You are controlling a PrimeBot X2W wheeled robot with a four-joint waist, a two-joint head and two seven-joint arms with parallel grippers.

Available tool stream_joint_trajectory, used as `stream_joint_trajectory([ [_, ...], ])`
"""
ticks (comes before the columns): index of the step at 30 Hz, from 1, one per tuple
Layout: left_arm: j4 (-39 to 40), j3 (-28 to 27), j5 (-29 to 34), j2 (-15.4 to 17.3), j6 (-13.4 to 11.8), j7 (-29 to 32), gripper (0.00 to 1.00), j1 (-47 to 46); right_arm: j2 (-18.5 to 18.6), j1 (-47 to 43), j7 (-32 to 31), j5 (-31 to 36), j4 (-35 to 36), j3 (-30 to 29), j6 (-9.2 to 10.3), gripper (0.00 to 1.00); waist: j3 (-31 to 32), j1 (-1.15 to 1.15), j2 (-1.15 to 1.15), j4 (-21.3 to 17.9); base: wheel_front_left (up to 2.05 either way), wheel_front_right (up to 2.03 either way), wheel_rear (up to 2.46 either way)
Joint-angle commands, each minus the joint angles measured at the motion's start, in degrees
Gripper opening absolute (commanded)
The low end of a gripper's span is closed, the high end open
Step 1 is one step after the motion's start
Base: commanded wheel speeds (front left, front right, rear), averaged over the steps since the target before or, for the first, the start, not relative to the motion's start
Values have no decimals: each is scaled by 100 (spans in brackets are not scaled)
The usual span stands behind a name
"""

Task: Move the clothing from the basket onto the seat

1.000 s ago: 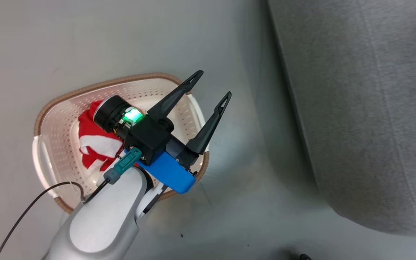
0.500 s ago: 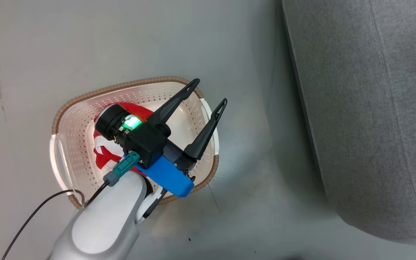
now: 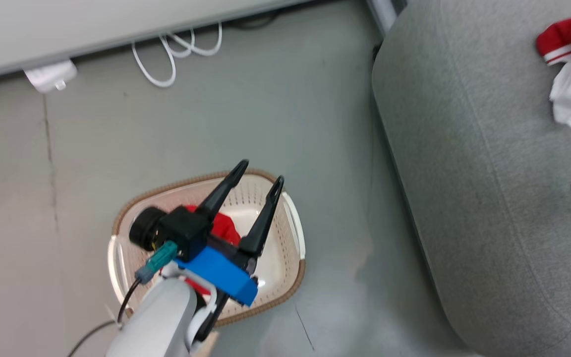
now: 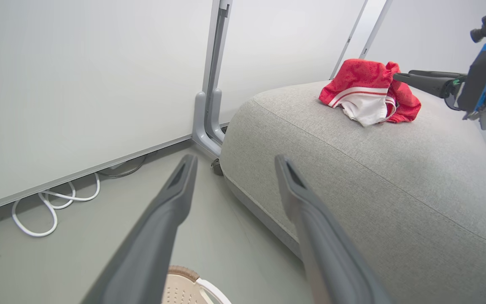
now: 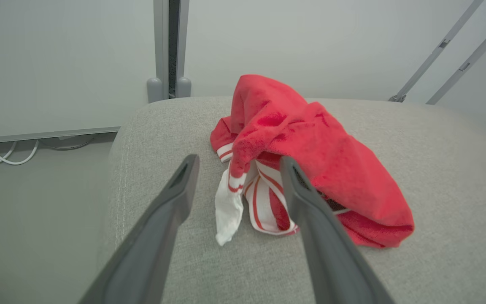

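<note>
Head view: left claw (image 3: 261, 171) wide open, empty, over basket (image 3: 280, 233) on floor beside seat (image 3: 464, 148); red garment (image 3: 223, 228) inside. Right wrist view: right claw (image 5: 238, 159) open, empty, w/ 2nd red garment (image 5: 310, 147) on seat.

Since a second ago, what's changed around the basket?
Mostly the head camera swung: the wall, cables and a striped garment on the seat by the right gripper have come into view. The right gripper has opened. The left gripper stays open over the basket, and a red garment still lies inside.
</note>
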State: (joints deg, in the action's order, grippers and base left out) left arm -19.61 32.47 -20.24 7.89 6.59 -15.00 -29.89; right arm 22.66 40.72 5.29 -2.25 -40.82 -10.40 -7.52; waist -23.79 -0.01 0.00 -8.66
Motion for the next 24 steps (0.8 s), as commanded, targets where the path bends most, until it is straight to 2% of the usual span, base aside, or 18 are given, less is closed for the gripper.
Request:
stream_joint_trajectory([
  [1,-56,-139,-65,-47,-28,-20,100,329,-81,-441,15,-39,205,177,5,100,761,1,0,68,0,0,0],
  [5,-135,-431,-128,-121,-55,-21,100,804,-100,-1154,-63,-162,858,460,6,100,1350,1,0,153,0,0,0],
  [12,-285,-908,-101,-201,-73,-22,100,1448,-475,-2474,-317,-395,2397,629,6,100,2018,1,0,342,0,0,0],
  [20,-280,-1369,-23,-240,-91,-23,100,1822,-882,-3433,-661,-205,3649,602,5,100,2325,1,0,580,0,0,0],
  [24,-224,-1609,48,-286,-116,-22,100,1964,-1112,-3818,-613,-86,4024,527,6,100,2380,1,0,772,0,0,0],
])
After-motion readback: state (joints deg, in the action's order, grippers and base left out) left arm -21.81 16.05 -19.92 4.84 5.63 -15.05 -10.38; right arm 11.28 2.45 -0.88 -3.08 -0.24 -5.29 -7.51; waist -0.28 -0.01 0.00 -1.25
